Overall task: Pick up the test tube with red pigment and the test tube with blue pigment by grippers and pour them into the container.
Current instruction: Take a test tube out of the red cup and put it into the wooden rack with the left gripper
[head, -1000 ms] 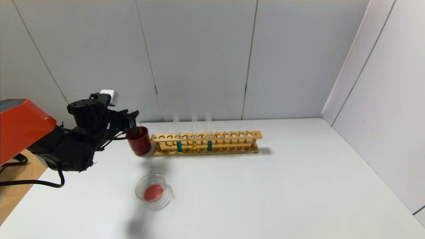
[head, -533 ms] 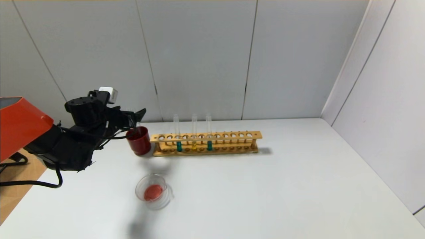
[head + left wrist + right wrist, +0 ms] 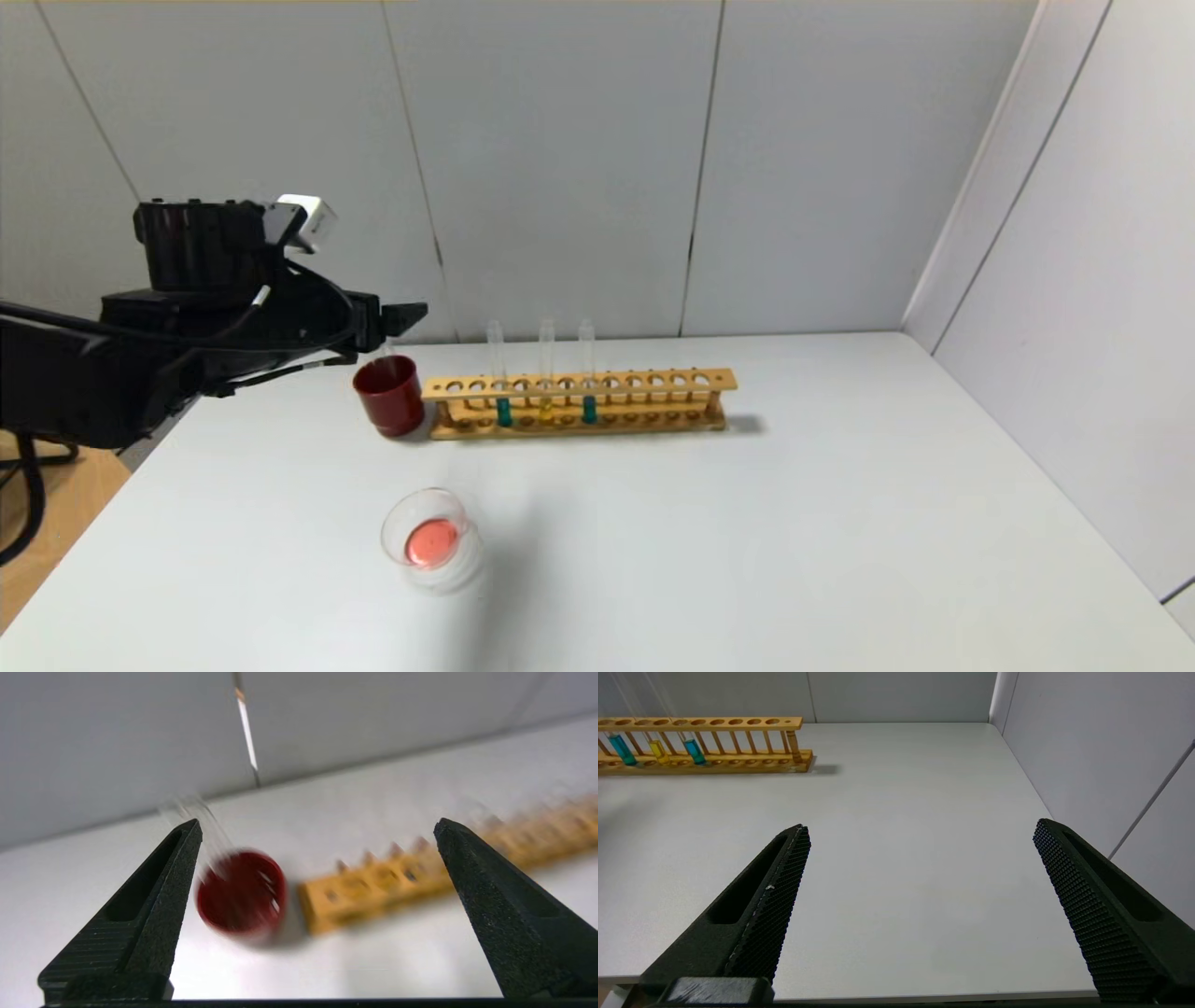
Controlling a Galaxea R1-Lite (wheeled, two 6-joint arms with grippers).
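Above the red cup (image 3: 389, 396) your left hand (image 3: 397, 322) hangs with its fingers (image 3: 154, 914) spread wide and nothing between them. You've got a clear tube (image 3: 386, 353) leaning out of that cup, blurred in the wrist view. Beside the cup stands the wooden rack (image 3: 579, 403), carrying teal, yellow and the test tube with blue pigment (image 3: 588, 371). Well in front of the cup on the worktop (image 3: 794, 541) sits the container (image 3: 431, 539), red liquid pooled inside. Your right hand (image 3: 920, 833) hovers far from the cup, fingers apart.
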